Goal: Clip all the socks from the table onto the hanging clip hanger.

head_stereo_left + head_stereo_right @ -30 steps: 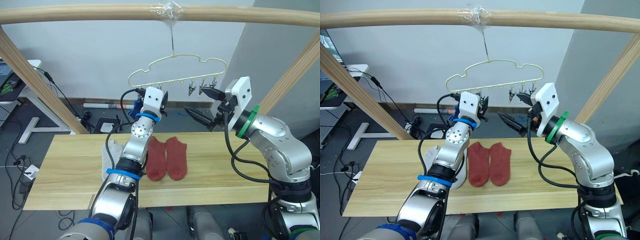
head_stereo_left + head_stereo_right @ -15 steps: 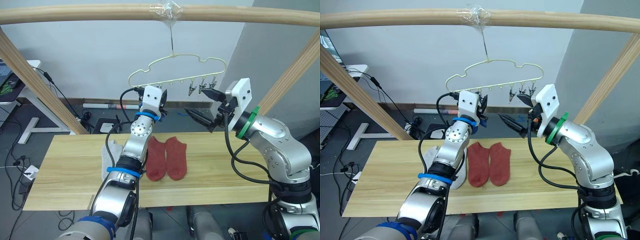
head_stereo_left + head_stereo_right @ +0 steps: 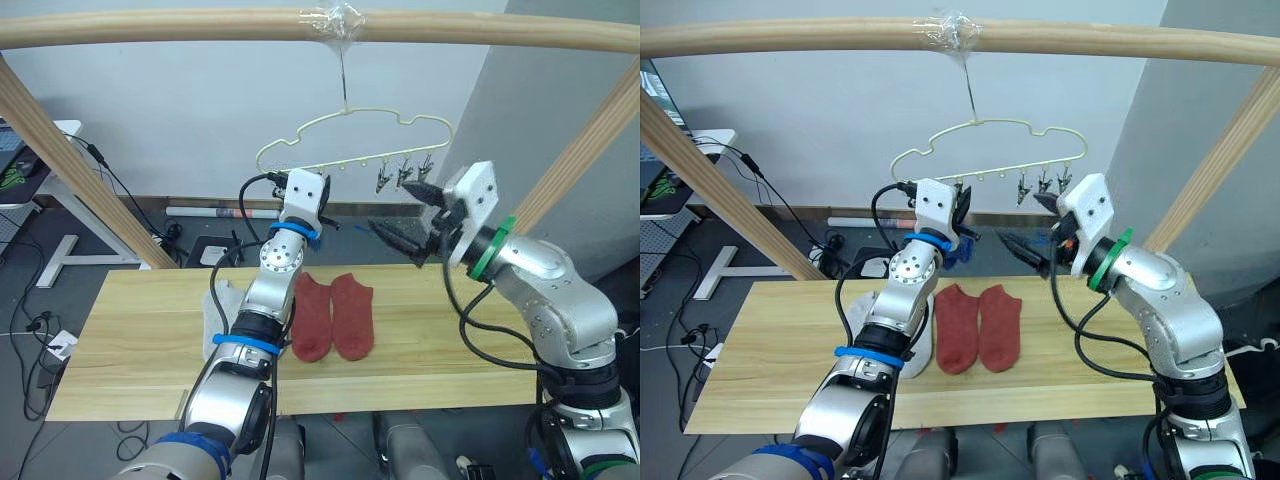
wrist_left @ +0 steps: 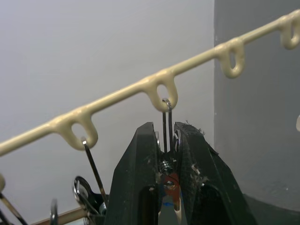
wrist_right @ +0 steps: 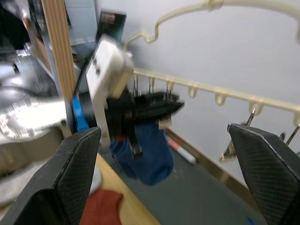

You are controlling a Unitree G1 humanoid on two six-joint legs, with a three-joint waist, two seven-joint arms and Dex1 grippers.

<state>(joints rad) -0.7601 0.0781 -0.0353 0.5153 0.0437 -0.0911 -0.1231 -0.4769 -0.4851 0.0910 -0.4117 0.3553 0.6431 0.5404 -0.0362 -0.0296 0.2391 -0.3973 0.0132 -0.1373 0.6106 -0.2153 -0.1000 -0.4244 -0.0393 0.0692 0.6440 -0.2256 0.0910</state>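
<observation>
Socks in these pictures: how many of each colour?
Rust red knit socks: 2, flat on the light wooden table.
Blue knit sock: 1, hanging below the left tool, which pinches a metal clip.
Light grey knit sock: 1 seen, partly behind the arm.
Total: 4.

Two rust red socks (image 3: 333, 315), blue sock (image 5: 146, 152), pale grey sock (image 3: 217, 315), cream hanger (image 3: 352, 135), yellowish wood table (image 3: 130, 345)

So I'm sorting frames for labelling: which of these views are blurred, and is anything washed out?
Right wrist view: motion-smeared, the left gripper and blue sock soft, a bright washed-out patch on the arm at the edge. Left wrist view: the fingers and the metal clip sharp, the hanger slightly soft. Both eye views: even light, the red socks crisp.
</observation>
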